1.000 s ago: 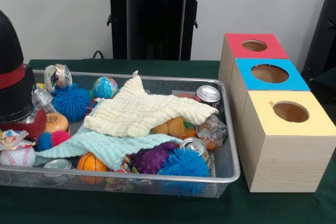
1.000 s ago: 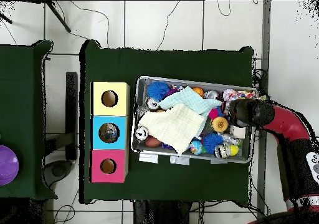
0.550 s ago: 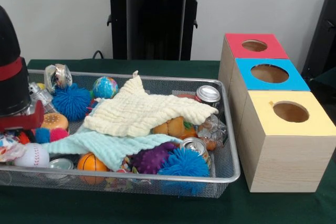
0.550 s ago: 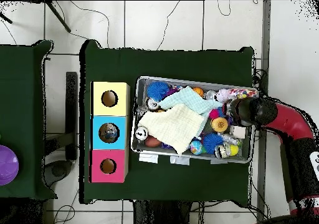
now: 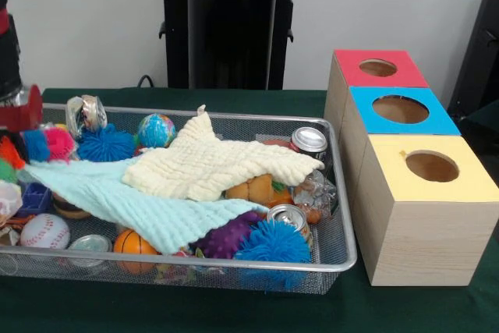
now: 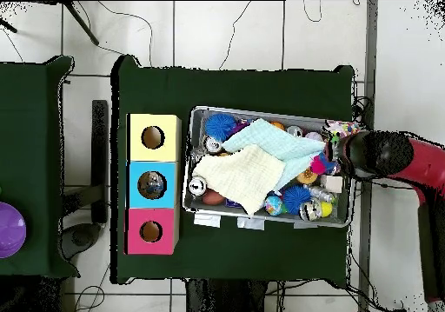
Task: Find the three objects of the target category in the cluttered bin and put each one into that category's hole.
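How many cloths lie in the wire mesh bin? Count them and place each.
2. A pale yellow waffle cloth lies on top, overlapping a mint green cloth spread toward the front view's left. Others may be buried.

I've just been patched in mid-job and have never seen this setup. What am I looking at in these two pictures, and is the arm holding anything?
The machine is a single red and black robot arm. One picture looks across the table at it, the other straight down from above. On the green table stands a wire bin of clutter: balls such as a baseball, a can, a yellow cloth and a mint cloth. Beside it are three wooden boxes with holes, topped red, blue and yellow. The gripper hangs over the bin's end farthest from the boxes. The mint cloth stretches toward it, but I cannot tell if anything is held.
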